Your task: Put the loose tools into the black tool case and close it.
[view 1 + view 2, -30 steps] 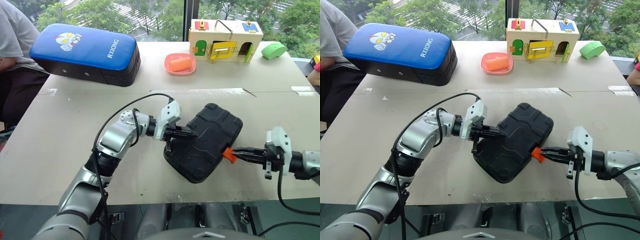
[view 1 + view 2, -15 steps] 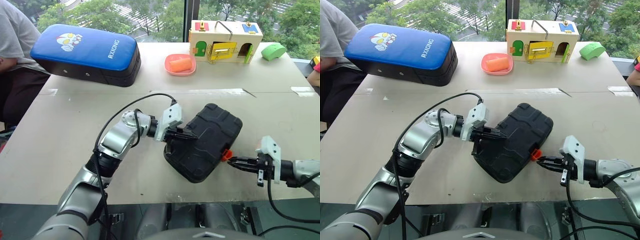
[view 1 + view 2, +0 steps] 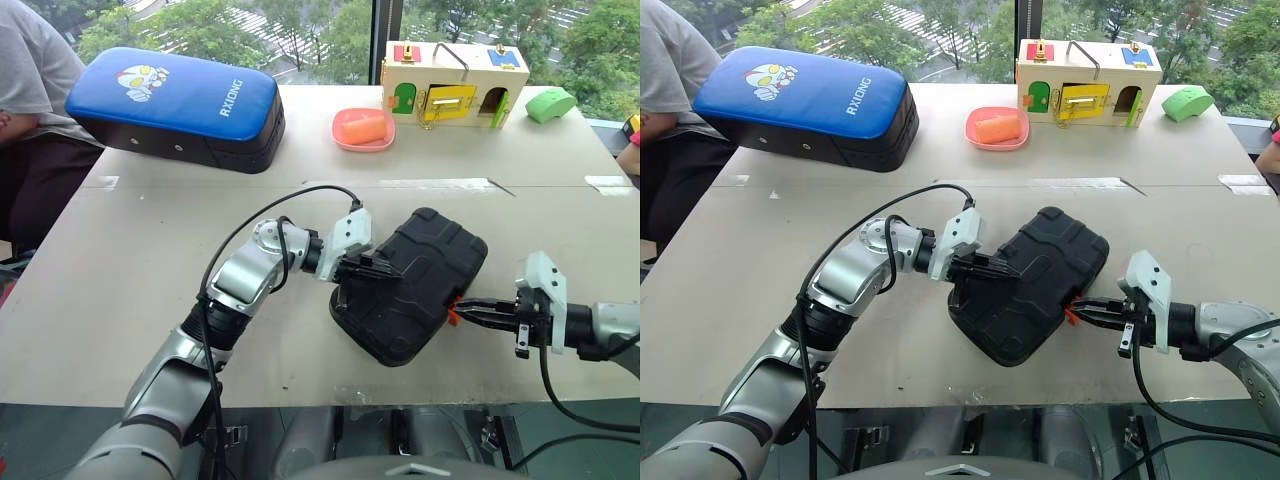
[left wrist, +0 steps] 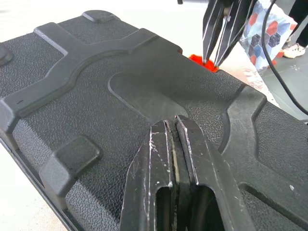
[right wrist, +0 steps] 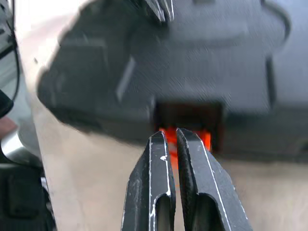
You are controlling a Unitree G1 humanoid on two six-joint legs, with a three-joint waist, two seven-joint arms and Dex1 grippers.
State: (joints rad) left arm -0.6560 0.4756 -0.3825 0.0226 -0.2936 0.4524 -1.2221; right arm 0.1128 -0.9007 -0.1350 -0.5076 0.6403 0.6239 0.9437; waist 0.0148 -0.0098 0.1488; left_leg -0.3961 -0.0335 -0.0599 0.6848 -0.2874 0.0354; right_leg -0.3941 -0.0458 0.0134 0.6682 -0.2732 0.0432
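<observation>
The black tool case [image 3: 420, 285] lies closed and askew on the table's middle, ribbed shell up. My left gripper [image 3: 385, 268] is shut, its tips [image 4: 174, 121] resting on the lid near the case's middle. From the right, my right gripper [image 3: 462, 308] is shut too, and its tips [image 5: 172, 132] touch the small orange latch [image 5: 207, 139] on the case's front edge. The latch [image 4: 199, 60] also appears past the lid in the left wrist view, with the right gripper's fingers [image 4: 219, 33] above it. The loose tools are out of view.
A blue-topped padded bag [image 3: 175, 105] lies at the back left, beside a seated person [image 3: 30, 90]. At the back stand a pink dish [image 3: 363, 128], a wooden latch box [image 3: 453, 82] and a green object [image 3: 549, 103]. Bare tabletop [image 3: 150, 260] surrounds the case.
My right gripper shifted a little at the latch. The latch now sticks out less than a second ago. The left gripper kept its place on the lid.
</observation>
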